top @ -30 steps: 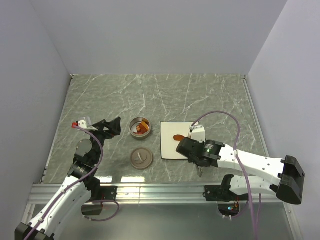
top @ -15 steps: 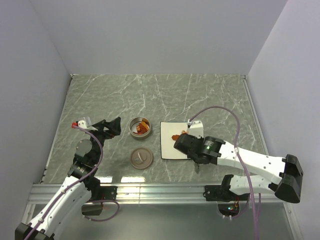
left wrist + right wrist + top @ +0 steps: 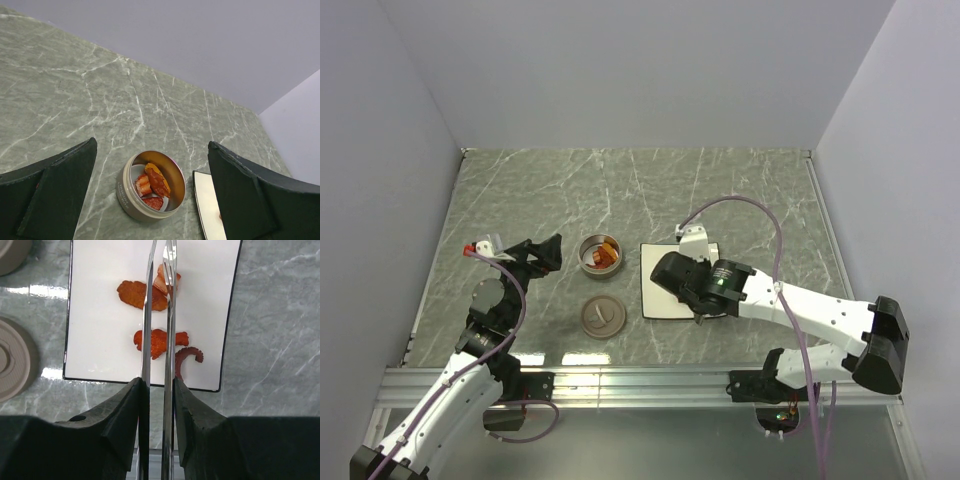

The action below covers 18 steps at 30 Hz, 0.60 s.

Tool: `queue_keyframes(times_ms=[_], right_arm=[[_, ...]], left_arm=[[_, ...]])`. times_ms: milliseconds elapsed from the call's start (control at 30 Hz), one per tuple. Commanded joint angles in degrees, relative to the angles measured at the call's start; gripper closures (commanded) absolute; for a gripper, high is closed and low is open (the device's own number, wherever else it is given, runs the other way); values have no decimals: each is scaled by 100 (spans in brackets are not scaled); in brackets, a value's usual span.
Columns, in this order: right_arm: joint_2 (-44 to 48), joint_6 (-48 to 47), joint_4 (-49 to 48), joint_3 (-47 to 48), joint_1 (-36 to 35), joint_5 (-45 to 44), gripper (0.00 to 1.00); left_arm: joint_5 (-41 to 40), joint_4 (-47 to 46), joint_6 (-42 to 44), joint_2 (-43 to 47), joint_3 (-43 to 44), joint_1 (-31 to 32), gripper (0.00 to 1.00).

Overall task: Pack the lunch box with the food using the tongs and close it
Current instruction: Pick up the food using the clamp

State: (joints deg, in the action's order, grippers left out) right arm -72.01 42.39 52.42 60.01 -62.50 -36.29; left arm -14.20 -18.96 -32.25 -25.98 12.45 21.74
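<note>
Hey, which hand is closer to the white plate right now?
Right. The right hand, gripping the tongs, hangs directly over the white plate; the left hand sits off to the plate's left, beyond the tin.

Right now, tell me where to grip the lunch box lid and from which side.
Grip the lid by its small raised centre handle, coming straight down from above. It lies flat on the table, so its thin rim likely offers little hold.

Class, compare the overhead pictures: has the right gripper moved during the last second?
Yes. The right gripper has shifted left over the white plate, toward the lunch box, which stayed put.
</note>
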Motion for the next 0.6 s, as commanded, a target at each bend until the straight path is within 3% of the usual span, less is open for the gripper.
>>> queue_keyframes(times_ms=[0,567], right_arm=[[20,93,-4,29,-34,-229,60],[196,243,-329,-631,-17,26,52]], left_arm=[[110,-178,-36,23,-14,15,0],[128,-125,-53,84,-23,15,0]])
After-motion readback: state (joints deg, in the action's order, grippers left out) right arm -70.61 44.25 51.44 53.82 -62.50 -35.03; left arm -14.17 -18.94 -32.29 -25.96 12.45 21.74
